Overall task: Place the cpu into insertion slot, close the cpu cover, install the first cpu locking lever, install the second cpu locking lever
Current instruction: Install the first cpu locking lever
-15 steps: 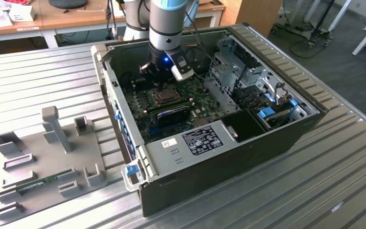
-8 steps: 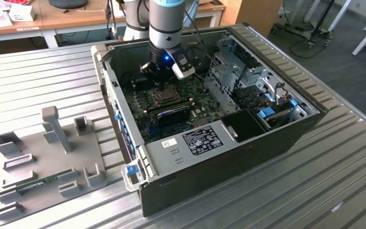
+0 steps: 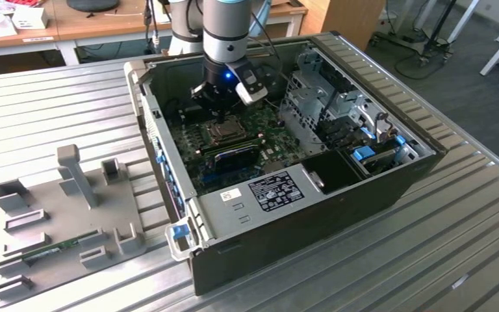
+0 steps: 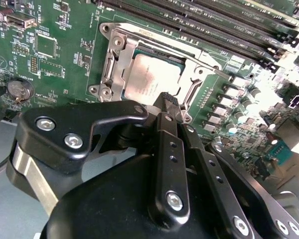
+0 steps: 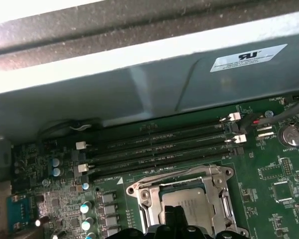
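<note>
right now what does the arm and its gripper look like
The arm is silver-grey with a small lit blue dot near its wrist and a white-and-black box mounted beside it. The gripper is matte black, built from pivoting links fastened with silver screws, with narrow ribbed fingertips.

Light: bright, even overhead room light.
Glare: blown-out white on the case (image 5: 139, 55) rim, first wrist view.
Blur: tool (image 4: 170, 99) body close-up, soft.

- The board (image 4: 65, 74) was green with fine pale print.
- The cpu (image 4: 149, 77) had a silvery-grey top.
- The cover (image 4: 119, 64) was bare silver.
- The gripper (image 4: 170, 102) was black.
- The memory slots (image 5: 159, 147) were black.
- The case (image 3: 319, 214) was dark grey.
</note>
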Available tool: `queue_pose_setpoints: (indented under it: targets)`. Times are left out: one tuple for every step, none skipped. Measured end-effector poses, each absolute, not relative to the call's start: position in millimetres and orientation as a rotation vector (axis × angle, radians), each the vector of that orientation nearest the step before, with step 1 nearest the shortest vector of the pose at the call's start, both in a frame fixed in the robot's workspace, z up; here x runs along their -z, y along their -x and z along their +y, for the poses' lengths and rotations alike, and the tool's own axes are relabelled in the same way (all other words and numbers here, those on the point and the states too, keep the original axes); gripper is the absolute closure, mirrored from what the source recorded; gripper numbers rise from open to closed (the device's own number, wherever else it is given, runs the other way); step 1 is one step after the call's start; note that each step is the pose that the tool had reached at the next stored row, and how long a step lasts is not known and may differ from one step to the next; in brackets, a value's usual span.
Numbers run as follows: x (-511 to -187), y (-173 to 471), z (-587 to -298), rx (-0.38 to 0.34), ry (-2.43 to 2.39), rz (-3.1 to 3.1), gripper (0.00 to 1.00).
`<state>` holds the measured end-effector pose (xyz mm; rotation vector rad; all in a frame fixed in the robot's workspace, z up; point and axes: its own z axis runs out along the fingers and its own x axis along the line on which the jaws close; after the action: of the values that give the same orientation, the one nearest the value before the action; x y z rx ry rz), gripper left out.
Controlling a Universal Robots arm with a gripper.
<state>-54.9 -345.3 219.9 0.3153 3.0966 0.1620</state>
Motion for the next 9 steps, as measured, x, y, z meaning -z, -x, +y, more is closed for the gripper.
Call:
queue_pose_setpoints:
  targets:
    - [-219.9,55.3,-345.3,-0.162,-0.315,3.096,0.89]
    - [-219.9,55.4,-345.3,-0.162,-0.315,3.096,0.89]
    - [-219.9,55.4,-345.3,-0.162,-0.315,3.096,0.89]
    - [-219.9,55.3,-345.3,-0.162,-0.313,3.096,0.89]
    - [-219.9,54.9,-345.3,-0.162,-0.310,3.096,0.89]
    - [-219.9,54.1,-345.4,-0.162,-0.308,3.097,0.89]
    - [-219.9,53.0,-345.5,-0.162,-0.307,3.097,0.89]
    - [-219.9,51.4,-345.6,-0.162,-0.305,3.097,0.89]
    - [-219.9,49.6,-345.6,-0.162,-0.302,3.098,0.89]
